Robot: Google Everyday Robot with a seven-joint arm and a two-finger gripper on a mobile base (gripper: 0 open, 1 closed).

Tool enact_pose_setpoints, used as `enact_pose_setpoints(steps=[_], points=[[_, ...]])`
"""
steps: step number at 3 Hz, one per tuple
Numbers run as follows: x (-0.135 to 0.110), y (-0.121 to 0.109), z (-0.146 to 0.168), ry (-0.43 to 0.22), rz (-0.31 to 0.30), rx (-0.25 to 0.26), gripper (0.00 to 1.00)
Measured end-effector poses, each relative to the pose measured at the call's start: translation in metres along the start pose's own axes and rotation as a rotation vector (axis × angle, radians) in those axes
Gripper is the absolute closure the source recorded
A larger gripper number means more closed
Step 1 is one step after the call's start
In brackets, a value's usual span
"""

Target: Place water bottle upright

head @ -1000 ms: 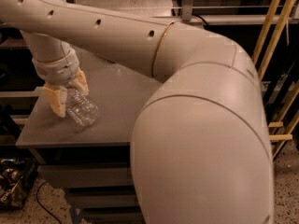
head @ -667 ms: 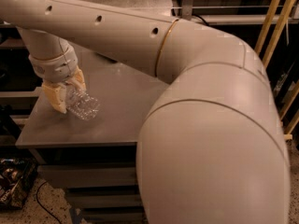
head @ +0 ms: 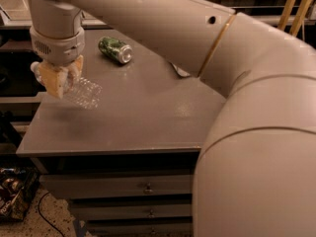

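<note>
The water bottle (head: 83,92) is a small clear ribbed plastic bottle, held tilted nearly on its side above the left part of the grey table (head: 143,117). Its white cap (head: 34,67) pokes out to the left of the gripper and its base points right. My gripper (head: 60,76) hangs from the arm's wrist at the upper left and is shut on the bottle's neck end, with tan fingers (head: 51,80) on either side. The bottle's label is hidden by the fingers.
A green drink can (head: 115,50) lies on its side at the back of the table. The arm's large links (head: 247,107) cover the table's right side. Drawers (head: 145,186) sit below the front edge. Clutter lies on the floor at the lower left (head: 12,196).
The gripper has lifted the bottle off the table. The arm has shifted, so more of the table and the green can now show.
</note>
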State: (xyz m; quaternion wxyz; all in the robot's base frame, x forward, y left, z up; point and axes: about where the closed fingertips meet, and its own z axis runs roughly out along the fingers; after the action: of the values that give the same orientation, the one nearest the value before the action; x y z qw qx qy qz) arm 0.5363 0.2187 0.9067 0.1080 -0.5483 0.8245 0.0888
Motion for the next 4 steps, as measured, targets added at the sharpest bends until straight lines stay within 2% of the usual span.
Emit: enact_pose_setpoints(steps=[1, 2, 3, 4], points=[[-0.016, -0.004, -0.032, -0.221, -0.101, -0.071, 1.00], [-0.024, -0.011, -0.071, -0.514, -0.213, -0.076, 1.00], [-0.034, -0.017, -0.092, -0.684, -0.305, -0.039, 1.00], [-0.035, -0.015, -0.097, -0.704, -0.391, 0.000, 1.00]])
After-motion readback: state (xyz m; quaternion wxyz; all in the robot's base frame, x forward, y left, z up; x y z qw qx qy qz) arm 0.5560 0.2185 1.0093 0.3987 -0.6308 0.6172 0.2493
